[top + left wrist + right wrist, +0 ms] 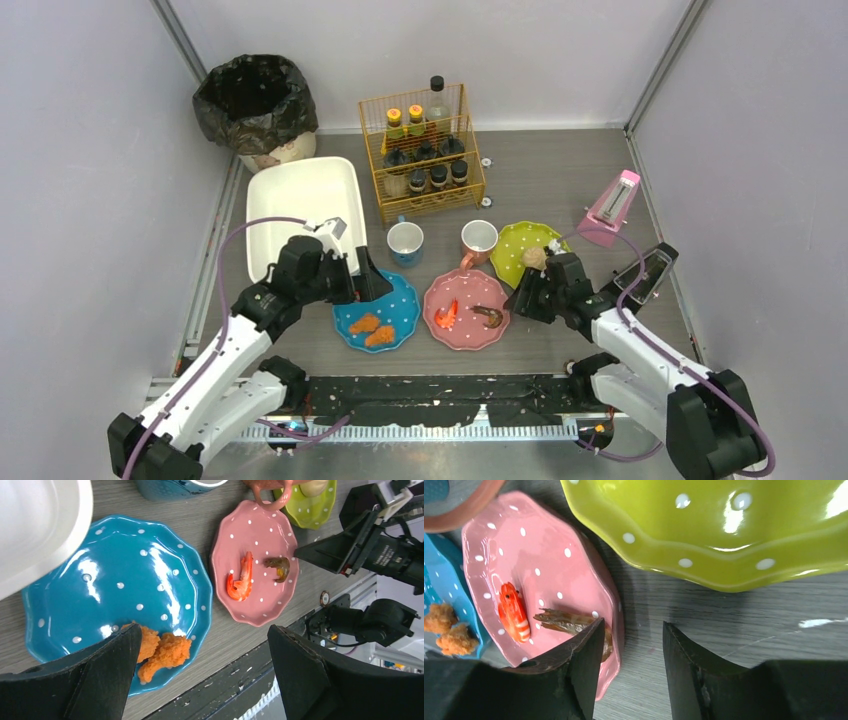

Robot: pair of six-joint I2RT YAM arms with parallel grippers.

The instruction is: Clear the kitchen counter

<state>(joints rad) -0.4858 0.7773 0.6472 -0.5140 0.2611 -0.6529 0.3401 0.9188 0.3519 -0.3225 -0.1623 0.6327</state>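
On the kitchen counter (pixel 540 180) stand a blue plate (pixel 400 300) with fried pieces (pixel 372 329), a pink plate (pixel 467 295) holding a red shrimp (pixel 447 315) and a brown scrap (pixel 490 316), and a green plate (pixel 515 245). My left gripper (pixel 360 283) hangs wide open above the blue plate's (pixel 115 580) far rim, behind the fried pieces (pixel 162 652). My right gripper (pixel 633 625) is low at the pink plate's (pixel 549 555) right rim. Its jaws are partly open: one finger is over the brown scrap (pixel 566 621), the other outside over the counter.
A white tub (pixel 300 195) lies at the left, with a black-lined bin (pixel 255 100) behind it. A wire rack (pixel 422 150) of bottles stands at the back. A blue mug (pixel 405 242) and a pink mug (pixel 479 240) stand behind the plates. A pink metronome-like object (pixel 613 207) stands right.
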